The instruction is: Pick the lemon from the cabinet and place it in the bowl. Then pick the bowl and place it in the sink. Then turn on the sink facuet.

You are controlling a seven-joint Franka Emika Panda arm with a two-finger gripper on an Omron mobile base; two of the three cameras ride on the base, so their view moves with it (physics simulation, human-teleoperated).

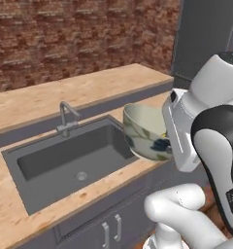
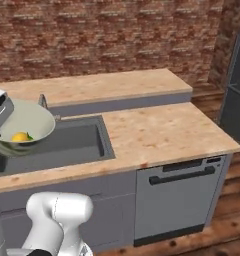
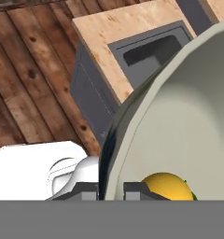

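Carrying the bowl (image 1: 143, 132), lemon (image 2: 20, 136) inside, tool (image 3: 111, 190) clamped on its rim. Next I lower it into the sink (image 1: 65, 163), left of it.

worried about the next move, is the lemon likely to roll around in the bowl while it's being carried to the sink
Probably yes. The lemon is round and lies loose on the smooth, glossy inside of the bowl, so it may roll to the low side. The claw is shut on the rim alone, so the bowl may tip a little. Its high walls should keep the fruit in.

Red brick wall (image 2: 107, 35), wood counter (image 2: 162, 132), plank floor (image 3: 25, 79), dishwasher (image 2: 179, 200)
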